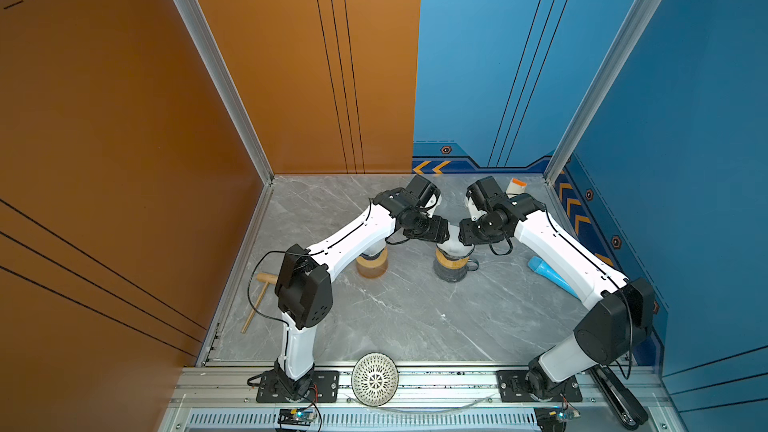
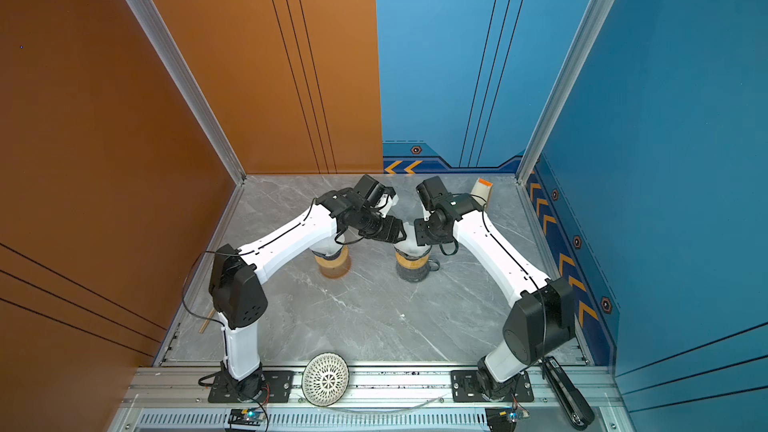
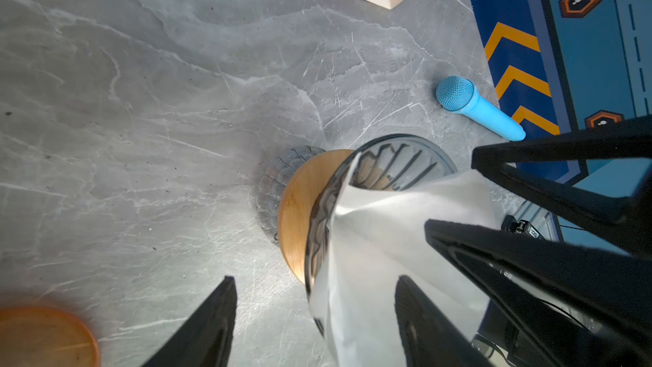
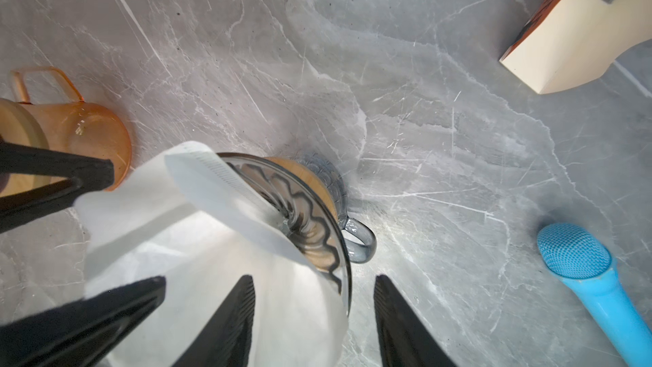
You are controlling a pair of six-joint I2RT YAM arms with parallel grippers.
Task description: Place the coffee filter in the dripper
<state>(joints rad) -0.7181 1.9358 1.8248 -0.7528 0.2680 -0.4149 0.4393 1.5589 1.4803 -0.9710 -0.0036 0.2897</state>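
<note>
The white paper coffee filter (image 4: 197, 241) sits as an opened cone in the ribbed glass dripper (image 4: 300, 206), with one seam flap folded across its mouth. The dripper stands on a grey glass carafe (image 1: 451, 272) with a wooden collar. My left gripper (image 3: 315, 298) is open and straddles the dripper's rim, one finger over the filter (image 3: 388, 213), the other outside the glass. My right gripper (image 4: 314, 287) is open on the opposite side, also with one finger over the paper and one outside. In both top views the two grippers stand at either side of the dripper with a gap between them, and much of it shows.
An amber carafe (image 1: 372, 265) with a wooden collar, topped by a second dripper and white filter, stands left of the grey one. A blue microphone (image 1: 548, 274) lies at the right wall, and a cream and orange box (image 1: 516, 185) is at the back right. A wooden T-shaped tool (image 1: 259, 297) lies at the left edge. A white lattice bowl (image 1: 375, 379) rests on the front rail.
</note>
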